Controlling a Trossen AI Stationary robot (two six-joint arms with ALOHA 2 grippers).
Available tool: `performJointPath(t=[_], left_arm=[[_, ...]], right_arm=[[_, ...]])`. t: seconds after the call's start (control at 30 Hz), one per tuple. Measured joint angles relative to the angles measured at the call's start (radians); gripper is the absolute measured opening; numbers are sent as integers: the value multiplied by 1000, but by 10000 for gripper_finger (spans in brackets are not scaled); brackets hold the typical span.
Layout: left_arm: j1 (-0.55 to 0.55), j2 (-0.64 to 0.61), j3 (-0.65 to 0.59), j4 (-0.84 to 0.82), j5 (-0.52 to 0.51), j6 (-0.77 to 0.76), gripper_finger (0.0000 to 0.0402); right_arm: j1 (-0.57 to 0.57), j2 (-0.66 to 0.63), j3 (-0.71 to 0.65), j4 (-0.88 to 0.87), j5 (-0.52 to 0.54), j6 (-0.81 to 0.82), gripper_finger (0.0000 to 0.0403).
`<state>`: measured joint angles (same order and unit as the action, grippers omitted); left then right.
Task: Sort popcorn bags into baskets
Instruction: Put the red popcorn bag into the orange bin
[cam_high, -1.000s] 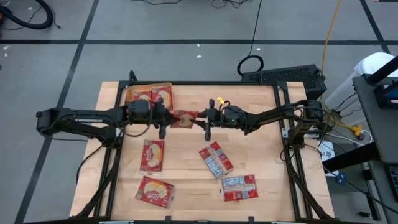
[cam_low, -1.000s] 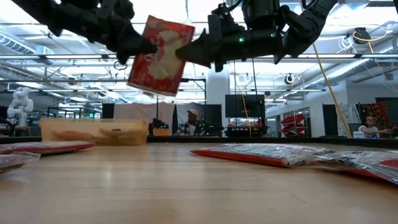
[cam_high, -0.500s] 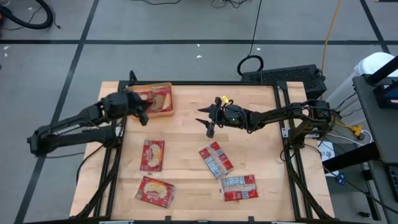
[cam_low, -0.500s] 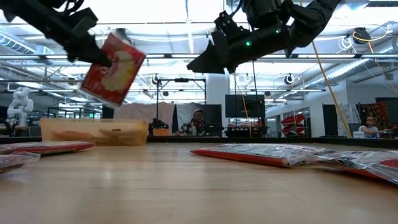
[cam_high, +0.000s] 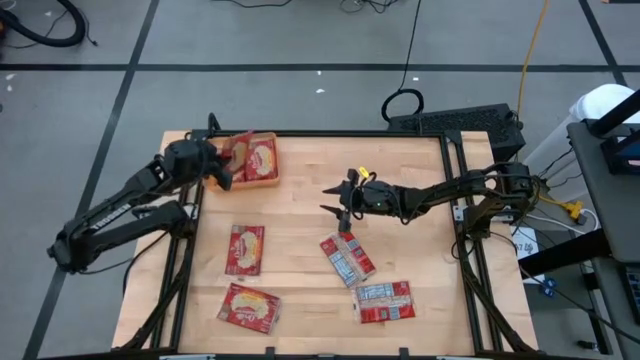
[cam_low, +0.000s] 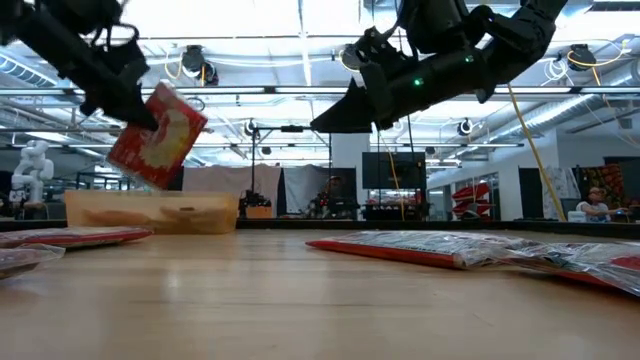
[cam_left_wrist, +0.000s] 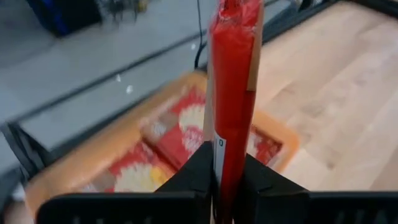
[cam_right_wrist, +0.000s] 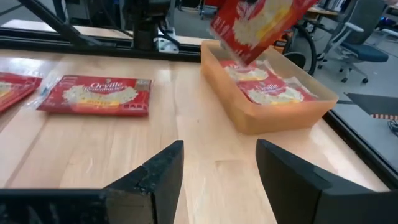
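My left gripper (cam_low: 128, 108) is shut on a red popcorn bag (cam_low: 158, 137), which hangs over the orange basket (cam_high: 270, 184) at the table's far left. The basket holds two or more red bags (cam_right_wrist: 273, 93). My right gripper (cam_high: 338, 200) hovers open above the middle of the table with nothing between its fingers (cam_right_wrist: 155, 177). Two red bags (cam_high: 245, 248), (cam_high: 249, 307) lie flat at the near left. Two more show their white-blue label side (cam_high: 347, 256), (cam_high: 384, 300) at the near middle. My left gripper pinches the bag's upper end (cam_left_wrist: 229, 146) between its two fingers (cam_left_wrist: 200, 167). They come slanting down from the table's left side. The bag juts out beyond them edge-on and hangs tilted, lifted clear above the basket (cam_left_wrist: 273, 134).
The basket's front wall (cam_low: 150, 212) stands at the far left in the low view. Flat bags (cam_low: 420, 248) lie across the right half of the table. Bare wood (cam_high: 400, 165) lies at the far right. A dark frame (cam_high: 455, 190) edges the table.
My right gripper has opened and let go of the bag that both grippers held over the table's middle. It has sunk a little toward the near edge. My left gripper has swung the bag toward the far left, over the basket, and tipped it downward.
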<state>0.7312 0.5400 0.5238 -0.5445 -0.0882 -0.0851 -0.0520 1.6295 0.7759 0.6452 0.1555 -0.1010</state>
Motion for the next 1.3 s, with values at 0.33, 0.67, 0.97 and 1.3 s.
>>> performJointPath(t=[0.33, 0.67, 0.97, 1.3], left_arm=[[91, 25, -130, 118, 9, -140, 36], [148, 25, -135, 108, -2, -160, 65], [168, 25, -135, 78, -150, -151, 154], [154, 25, -135, 151, -172, -117, 237]], right_arm=[[1, 0, -12, 21, 0, 6, 192], [0, 0, -12, 56, -1, -25, 192], [-7, 0, -12, 92, 0, -46, 192], [-7, 0, -12, 92, 0, -35, 192]])
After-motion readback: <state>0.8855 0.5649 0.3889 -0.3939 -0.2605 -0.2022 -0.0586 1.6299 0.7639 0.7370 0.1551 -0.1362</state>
